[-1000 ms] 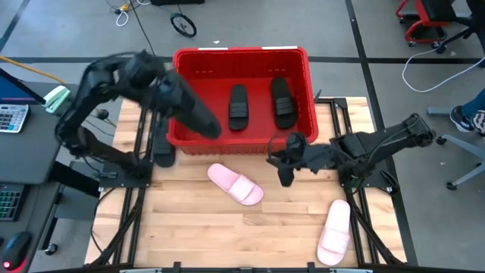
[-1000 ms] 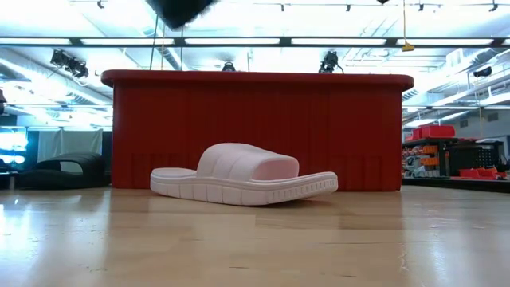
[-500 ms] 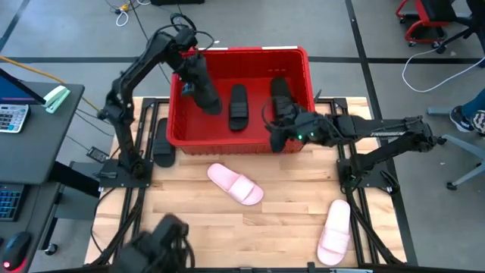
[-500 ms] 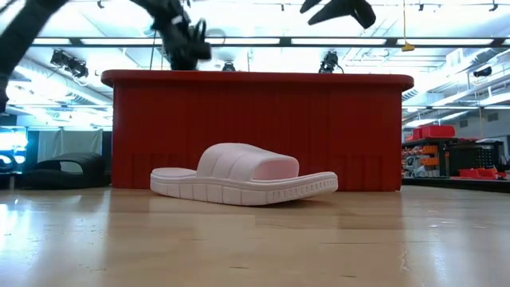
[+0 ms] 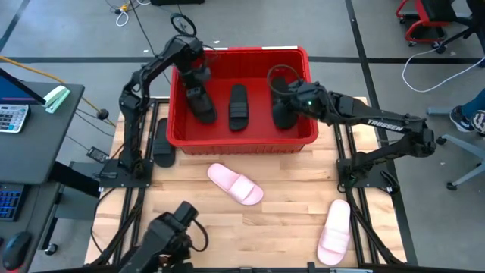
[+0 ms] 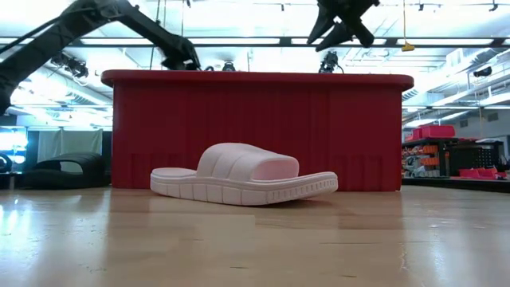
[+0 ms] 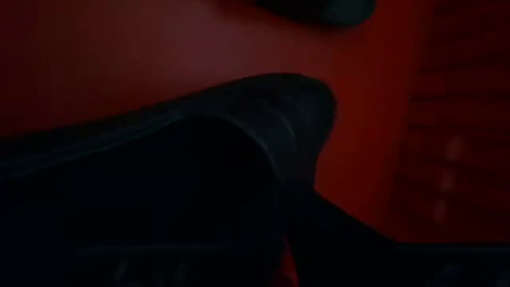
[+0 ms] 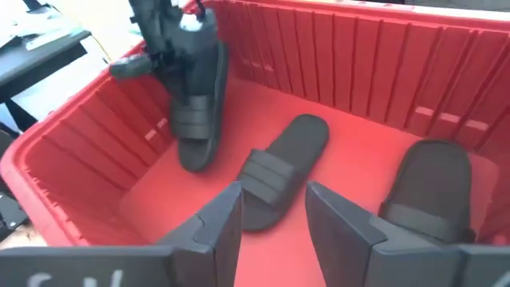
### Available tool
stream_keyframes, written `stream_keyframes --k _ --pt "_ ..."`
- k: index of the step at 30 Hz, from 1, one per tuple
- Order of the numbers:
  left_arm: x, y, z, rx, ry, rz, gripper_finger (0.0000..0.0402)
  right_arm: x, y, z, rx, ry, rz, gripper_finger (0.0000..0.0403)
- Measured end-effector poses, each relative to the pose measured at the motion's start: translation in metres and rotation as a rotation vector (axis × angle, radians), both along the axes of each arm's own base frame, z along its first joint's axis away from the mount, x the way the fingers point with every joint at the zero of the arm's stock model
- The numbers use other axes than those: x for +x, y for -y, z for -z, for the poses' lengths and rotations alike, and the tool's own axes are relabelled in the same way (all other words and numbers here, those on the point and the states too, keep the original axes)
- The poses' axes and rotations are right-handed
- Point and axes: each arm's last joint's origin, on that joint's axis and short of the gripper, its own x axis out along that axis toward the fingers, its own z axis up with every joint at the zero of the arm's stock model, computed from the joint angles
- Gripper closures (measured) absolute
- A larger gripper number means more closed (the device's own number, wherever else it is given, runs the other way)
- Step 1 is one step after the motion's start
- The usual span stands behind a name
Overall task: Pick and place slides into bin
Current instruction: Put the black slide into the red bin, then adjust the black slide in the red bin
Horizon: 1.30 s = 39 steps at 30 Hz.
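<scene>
My left gripper clenches a black slide near the bin's left wall; early release tips it. Right gripper released.

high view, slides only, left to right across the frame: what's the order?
Black slide on the table → black slide in the left gripper → pink slide near the bin → middle black slide in the bin → black slide under the right gripper → pink slide at the table's corner.

My wooden bench stands on a grey floor. At my left side is a dark desk with a calculator on it. A red chair and a white cable are far behind.
</scene>
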Motion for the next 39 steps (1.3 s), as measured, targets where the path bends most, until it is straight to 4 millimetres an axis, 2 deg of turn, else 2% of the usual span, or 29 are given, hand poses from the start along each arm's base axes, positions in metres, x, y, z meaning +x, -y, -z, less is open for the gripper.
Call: stream_keyframes --k 3,9,12,15,18,21,25,27,33,35,39 --pt "0.009 -0.001 0.011 0.047 -0.091 0.019 0.0345 -0.003 0.008 0.000 0.003 -0.006 -0.001 0.0259" --pt "0.019 -0.008 0.028 0.071 -0.148 -0.066 0.0302 -0.005 0.014 0.000 0.010 -0.011 -0.020 0.0259" --pt "0.018 -0.009 0.030 0.107 -0.200 -0.072 0.0276 -0.004 0.014 0.000 0.002 -0.022 -0.053 0.0259" --pt "0.017 -0.005 0.023 0.121 -0.217 -0.072 0.0253 -0.003 0.013 0.000 0.001 -0.023 -0.128 0.0259" --pt "0.017 0.003 0.001 0.167 -0.186 -0.071 0.0241 -0.002 0.019 -0.002 0.019 0.022 -0.183 0.0259" --pt "0.021 0.011 -0.028 0.233 -0.132 -0.082 0.0239 0.000 0.036 -0.002 0.032 0.087 -0.178 0.0259" --pt "0.030 0.028 -0.083 0.370 -0.004 -0.094 0.0248 0.007 0.068 0.008 0.086 0.161 -0.204 0.0259" --pt "0.035 0.037 -0.109 0.437 0.069 -0.103 0.0256 0.015 0.085 0.023 0.152 0.160 -0.219 0.0259" --pt "0.041 0.068 -0.161 0.681 0.342 -0.108 0.0291 0.040 0.121 0.085 0.287 0.030 -0.255 0.0275" --pt "0.040 0.078 -0.176 0.727 0.411 -0.118 0.0312 0.046 0.126 0.100 0.275 -0.022 -0.281 0.0301" --pt "0.041 0.089 -0.204 0.800 0.596 -0.216 0.0363 0.051 0.130 0.115 0.240 -0.094 -0.318 0.0383"
